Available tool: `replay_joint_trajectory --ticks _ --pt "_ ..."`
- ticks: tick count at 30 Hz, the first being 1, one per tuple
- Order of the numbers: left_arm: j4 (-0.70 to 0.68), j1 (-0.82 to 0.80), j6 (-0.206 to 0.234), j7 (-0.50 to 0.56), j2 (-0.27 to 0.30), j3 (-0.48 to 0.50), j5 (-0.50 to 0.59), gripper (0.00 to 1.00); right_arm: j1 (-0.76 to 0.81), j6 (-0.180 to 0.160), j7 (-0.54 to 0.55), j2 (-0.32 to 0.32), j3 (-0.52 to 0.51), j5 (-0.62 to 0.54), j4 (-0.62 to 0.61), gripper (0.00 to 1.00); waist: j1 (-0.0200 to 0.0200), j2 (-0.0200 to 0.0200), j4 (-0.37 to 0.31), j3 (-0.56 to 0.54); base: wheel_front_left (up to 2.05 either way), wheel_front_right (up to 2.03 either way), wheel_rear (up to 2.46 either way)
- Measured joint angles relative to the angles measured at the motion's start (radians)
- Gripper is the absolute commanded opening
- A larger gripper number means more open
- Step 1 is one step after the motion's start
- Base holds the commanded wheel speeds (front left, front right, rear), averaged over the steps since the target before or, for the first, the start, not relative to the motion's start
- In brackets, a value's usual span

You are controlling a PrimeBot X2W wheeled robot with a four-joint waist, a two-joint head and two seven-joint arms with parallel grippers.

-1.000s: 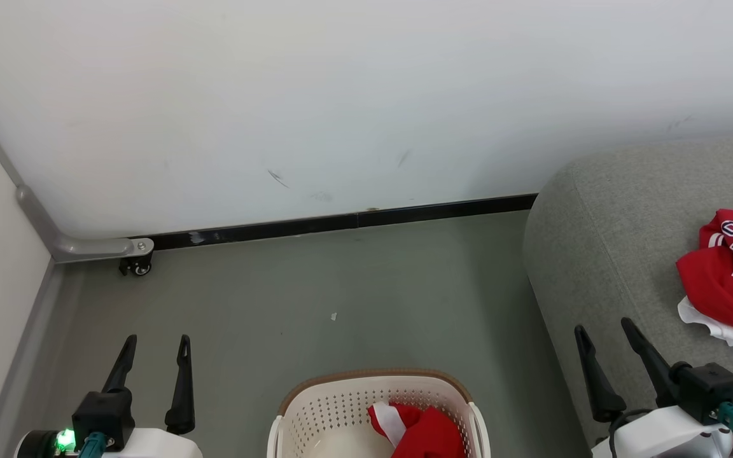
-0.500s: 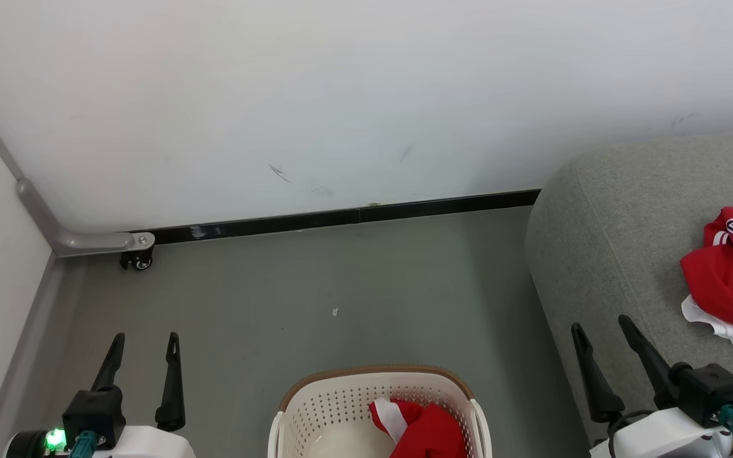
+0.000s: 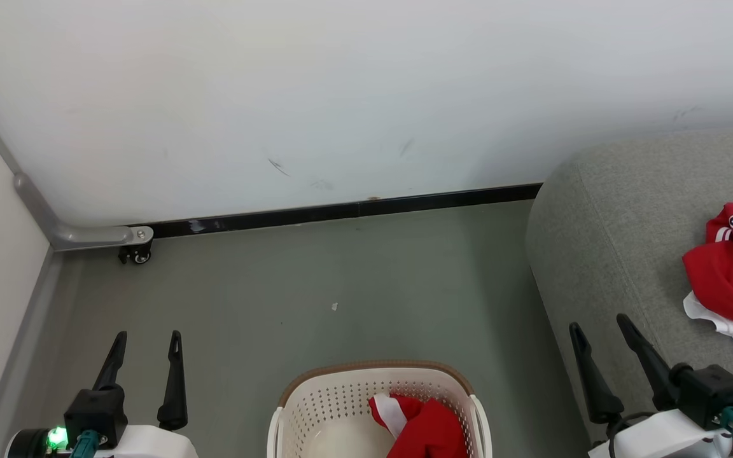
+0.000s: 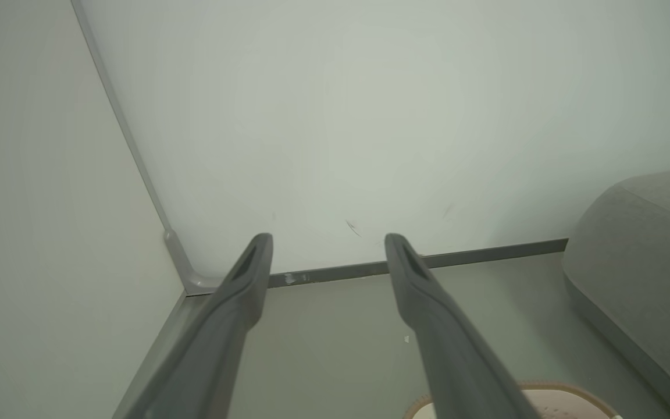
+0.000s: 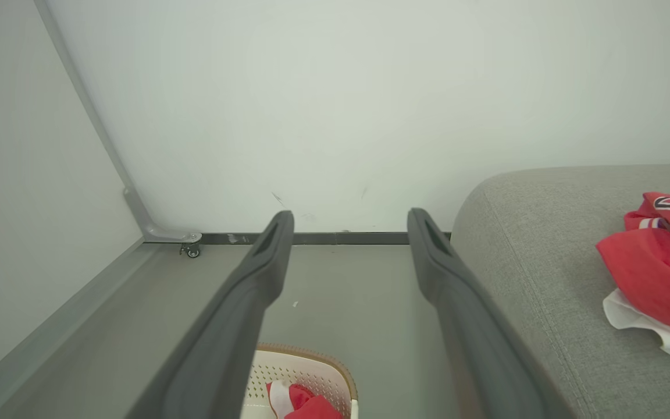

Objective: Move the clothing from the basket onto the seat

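- The left gripper (image 3: pixel 147 336) is released: its two dark fingers stand apart with nothing between them, over the floor (image 3: pixel 341 273) just left of the basket.
- The right gripper (image 3: pixel 597 323) is also released and empty, fingers parted, at the near left edge of the seat.
- The basket (image 3: pixel 373 367) stands on the floor between the two grippers. A crumpled red jersey (image 3: pixel 427 429) with a white band lies inside it, against the right wall.
- The seat (image 3: pixel 621 222) rises just right of the basket. A second red jersey (image 3: pixel 726 273) with outlined lettering lies bunched toward its right side, over a white cloth (image 3: pixel 713 321).
- Handling, as a judgement: the jersey looks light, limp and not fragile — it should drape and trail rather than hold a shape.
- Sports fabric of this kind is likely slick, so a thin single edge may slide out of the fingers.
- The best hold appears to be the raised fold at the top of the heap — a deep bite into several layers.
- A trailing hem could catch on the basket's rim, so the lift needs height before swinging to the seat.
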Motion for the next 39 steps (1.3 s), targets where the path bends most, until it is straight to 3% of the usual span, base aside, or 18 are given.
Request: replay_joint_trajectory --ticks 17,30,39 --pt "-0.009 -0.005 -0.027 0.0 -0.008 -0.006 0.014 1.0 0.008 0.0 0.0 0.0 0.005 0.0 -0.028 1.0 0.0 0.0 -0.003 0.01 0.0 0.0 0.0" --pt "0.041 -0.077 -0.102 0.0 -0.007 -0.099 0.045 1.0 0.012 0.0 0.0 0.001 -0.017 -0.002 -0.066 1.0 0.0 0.0 -0.018 0.031 0.0 0.0 0.0" --pt "0.096 -0.143 -0.156 0.022 -0.041 -0.186 0.075 1.0 0.049 0.0 0.0 0.003 -0.071 -0.003 -0.108 1.0 0.0 0.0 -0.036 0.064 0.0 0.0 0.0"
